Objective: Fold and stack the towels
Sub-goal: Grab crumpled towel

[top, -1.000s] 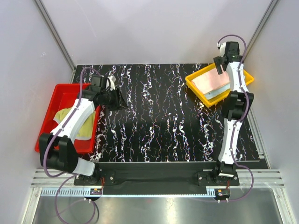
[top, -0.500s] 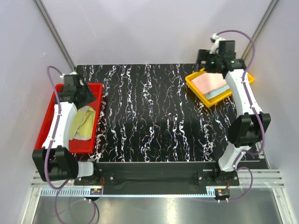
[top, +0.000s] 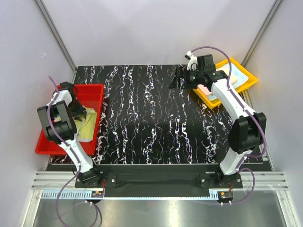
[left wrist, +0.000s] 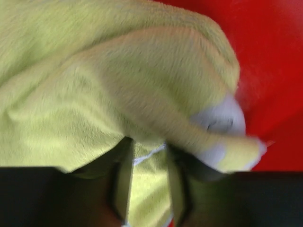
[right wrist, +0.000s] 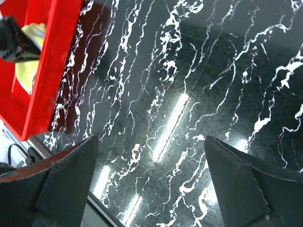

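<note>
**A:** Left side, what have you got?

**B:** The left gripper (top: 77,109) is down inside the red tray (top: 93,93), about midway along it. It sits on the yellow-green towel (top: 87,125). The towel is crumpled, not folded, and lies in the tray's right half.

**A:** Does it have hold of the cloth?

**B:** Going by the wrist view, the fingers (left wrist: 122,184) are drawn fairly close together. A ridge of the yellow-green towel (left wrist: 104,85) stands between them. The picture is blurred there. Pinched or only straddled, I cannot tell. Bare red tray (left wrist: 277,56) shows at the upper right.

**A:** And the right side?

**B:** The right gripper (top: 176,81) is out over the black marbled table (top: 151,123), just left of the yellow tray (top: 247,84). From its own camera the right gripper (right wrist: 150,142) has its jaws spread wide. Nothing is between them, only tabletop (right wrist: 199,71) beneath. The red tray (right wrist: 52,56) is at the upper left of that view.

**A:** Where are the other towels?

**B:** Both are in the yellow tray at the table's far right corner. The peach-pink towel (top: 203,88) shows at the tray's left end, mostly behind the right arm. The light blue towel (top: 239,74) is toward the tray's right end. The arm crosses between them, so I cannot tell how they overlap.
</note>
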